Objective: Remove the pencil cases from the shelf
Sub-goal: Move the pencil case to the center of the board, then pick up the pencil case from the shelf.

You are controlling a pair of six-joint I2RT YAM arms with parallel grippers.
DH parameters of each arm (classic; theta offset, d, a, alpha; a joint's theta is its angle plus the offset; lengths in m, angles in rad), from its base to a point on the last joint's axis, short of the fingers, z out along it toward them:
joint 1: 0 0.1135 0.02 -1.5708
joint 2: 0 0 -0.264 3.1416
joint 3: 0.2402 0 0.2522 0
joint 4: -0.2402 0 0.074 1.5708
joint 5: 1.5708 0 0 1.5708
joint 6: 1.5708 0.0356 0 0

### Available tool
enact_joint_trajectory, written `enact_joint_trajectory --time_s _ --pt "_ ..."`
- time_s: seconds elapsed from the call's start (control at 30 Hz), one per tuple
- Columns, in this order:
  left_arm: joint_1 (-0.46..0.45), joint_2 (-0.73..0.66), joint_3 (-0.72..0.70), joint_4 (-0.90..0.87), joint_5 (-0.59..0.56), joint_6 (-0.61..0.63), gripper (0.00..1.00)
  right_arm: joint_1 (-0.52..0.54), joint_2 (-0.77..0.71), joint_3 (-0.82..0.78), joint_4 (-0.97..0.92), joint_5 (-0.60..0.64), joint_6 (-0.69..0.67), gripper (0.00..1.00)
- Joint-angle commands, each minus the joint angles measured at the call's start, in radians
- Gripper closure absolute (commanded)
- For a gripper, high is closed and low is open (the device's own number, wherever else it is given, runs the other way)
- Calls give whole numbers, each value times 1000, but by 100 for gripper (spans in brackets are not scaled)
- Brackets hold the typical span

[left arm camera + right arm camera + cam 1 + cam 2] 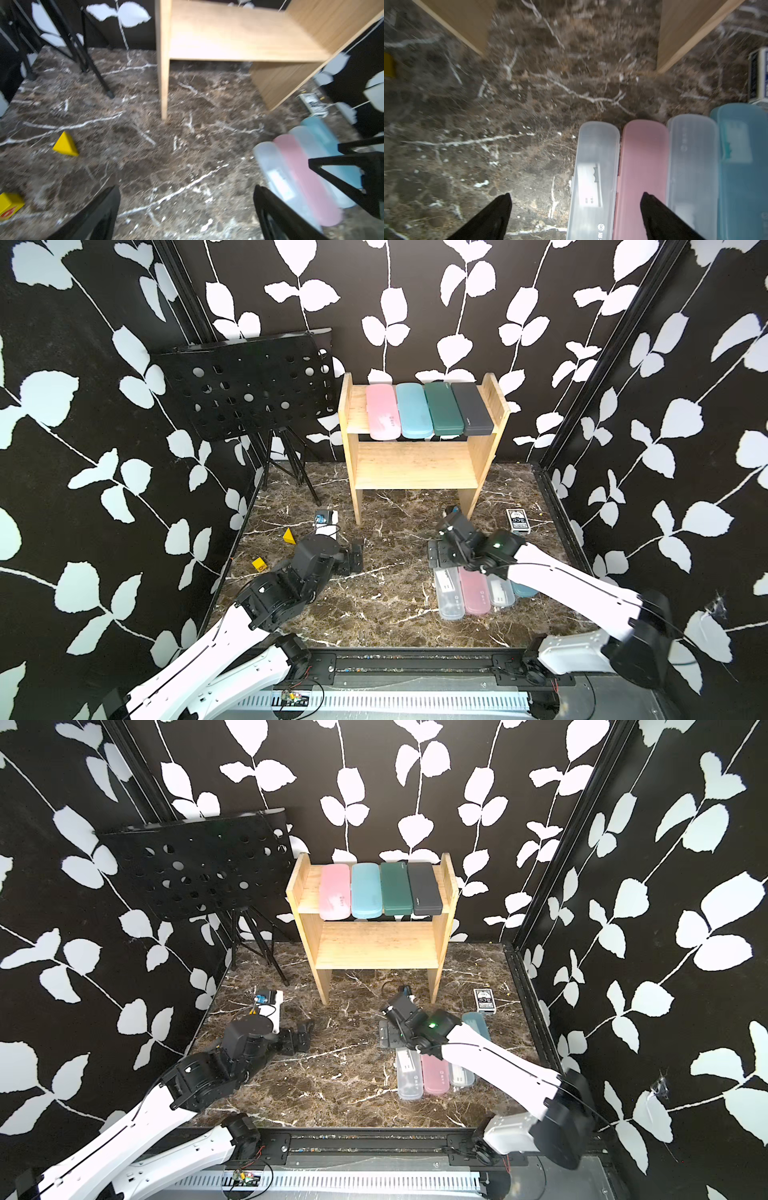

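Four pencil cases lie high on the shelf, ends pointing at the robot; the right gripper sits nearer, jaws spread wide, holding nothing; the left gripper too.

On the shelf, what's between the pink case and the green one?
A light blue case lies flat between the pink case and the green case on the shelf, side by side; both top views show it.

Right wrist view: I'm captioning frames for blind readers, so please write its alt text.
Four pencil cases lie side by side on the marble tabletop: frosted clear, pink, frosted clear, light blue. The right gripper hangs open over them, and the shelf's two side panels stand beyond.
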Motion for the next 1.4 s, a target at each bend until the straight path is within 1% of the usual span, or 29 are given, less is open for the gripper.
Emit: enact_joint_trajectory --time_s 0.0,0.1,0.17,0.23,0.33,0.43,0.53,0.57,0.6,0.67,0.8,0.87,1.03,1.37 --pt "7 12 65 99 58 36 1 -8 -55 103 -81 89 -65 0" --pt "7 45 162 141 51 14 1 -30 -94 174 -122 93 -90 0" --pt "7 81 244 180 45 -17 1 -44 -117 193 -137 99 -99 0" --pt "6 113 294 267 51 -49 1 -58 -133 195 -139 97 -103 0" --pt "12 171 355 401 41 -129 1 -78 -149 181 -133 78 -103 0" --pt "33 238 419 488 52 -205 1 -87 -152 172 -131 60 -102 0" --pt "101 299 444 557 143 -344 1 -91 -156 162 -124 49 -105 0" --pt "120 315 436 595 170 -396 1 -93 -158 158 -123 48 -106 0" --pt "161 329 425 635 191 -436 1 -96 -161 156 -121 43 -107 0" --pt "214 359 405 713 240 -537 2 -104 -161 154 -120 31 -113 0" --pt "271 426 410 830 311 -659 3 -121 -161 156 -124 15 -126 0" --pt "290 466 439 849 352 -710 4 -133 -162 158 -125 4 -133 0" --pt "299 524 465 875 398 -765 7 -162 -164 165 -136 -12 -143 0" --pt "300 538 445 891 458 -791 13 -189 -164 154 -136 -32 -148 0"
